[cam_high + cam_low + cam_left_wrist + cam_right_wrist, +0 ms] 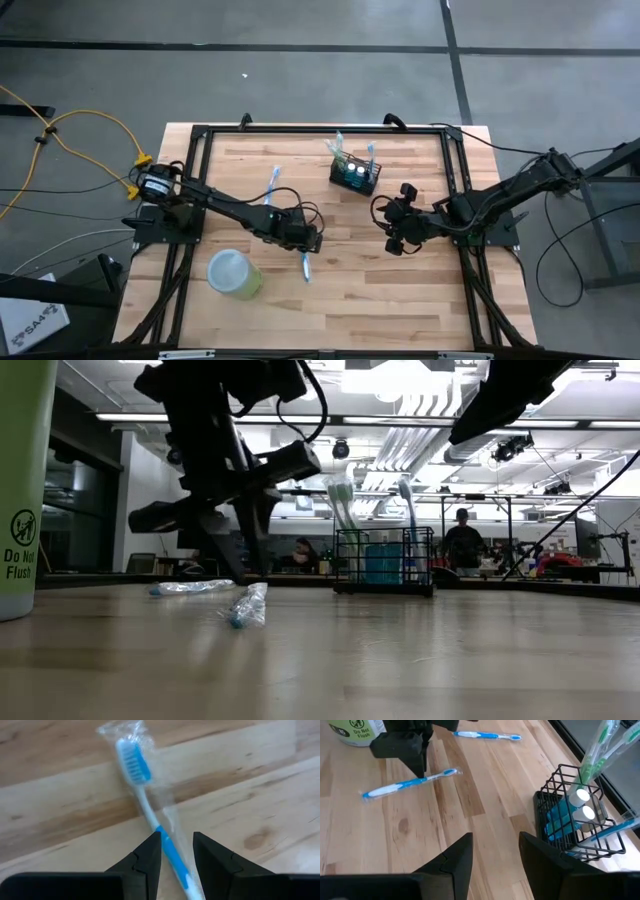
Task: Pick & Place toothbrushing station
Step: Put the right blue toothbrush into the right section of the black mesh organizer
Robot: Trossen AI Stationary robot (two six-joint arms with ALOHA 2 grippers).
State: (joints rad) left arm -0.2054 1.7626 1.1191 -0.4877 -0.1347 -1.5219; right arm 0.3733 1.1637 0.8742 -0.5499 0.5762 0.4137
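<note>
The toothbrushing station (355, 175), a small black wire basket with toothbrushes and blue containers in it, stands on its base at the table's far middle (384, 560) (575, 820). A blue-and-white toothbrush in a clear wrapper (145, 805) lies flat on the table near the middle (305, 266). My left gripper (177, 855) points down just over its handle, open, one finger on each side and clear of it (245, 572). My right gripper (495, 852) hangs open and empty right of the middle (392, 232), on the near side of the basket.
A second wrapped toothbrush (272, 186) lies flat on the table, toward the far edge from my left gripper. A light-green wipes canister lies near the left front. A black frame (200, 140) runs around the wooden table.
</note>
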